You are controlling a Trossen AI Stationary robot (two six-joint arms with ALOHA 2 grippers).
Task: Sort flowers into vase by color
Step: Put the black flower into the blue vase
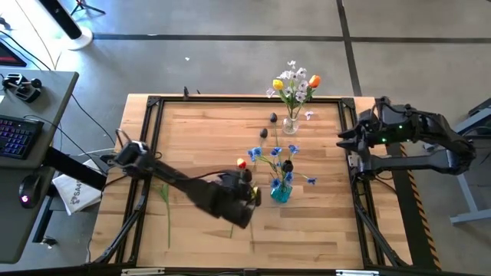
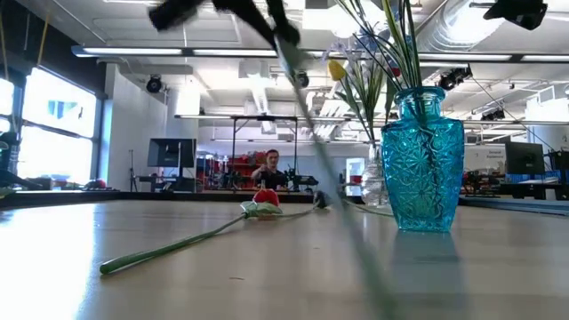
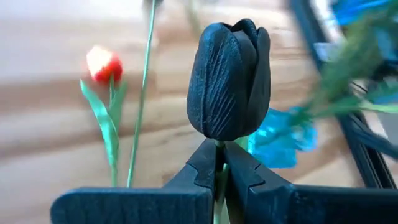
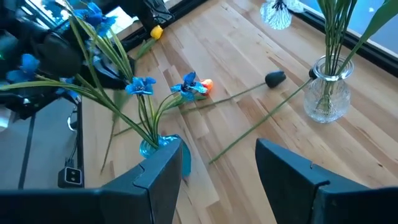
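Observation:
My left gripper [image 3: 219, 173] is shut on a dark purple tulip [image 3: 230, 81], left of the blue vase [image 1: 281, 192] that holds blue sprays [image 4: 138, 85]. A clear vase [image 1: 290, 125] at the far edge holds white, yellow and orange flowers. Two more dark tulips [image 1: 273, 117] lie flat on the table near it. A red-orange tulip [image 2: 265, 197] also lies flat on the table, left of the blue vase. My right gripper [image 4: 217, 180] hangs open and high at the table's right edge, holding nothing. My left gripper pinches the dark purple tulip's thin green stem [image 3: 219, 149] between its two fingertips, right under the flower head. The head stands free just past the fingertips. In the low view the long stem [image 2: 320, 151] trails slanting down below the gripper.
A yellow tulip [image 4: 155, 31] lies close by the left arm. A loose green stem [image 1: 166, 205] lies near the table's left side. A black frame [image 1: 150, 107] borders the wooden table. A desk with a keyboard [image 1: 17, 136] stands off to the left.

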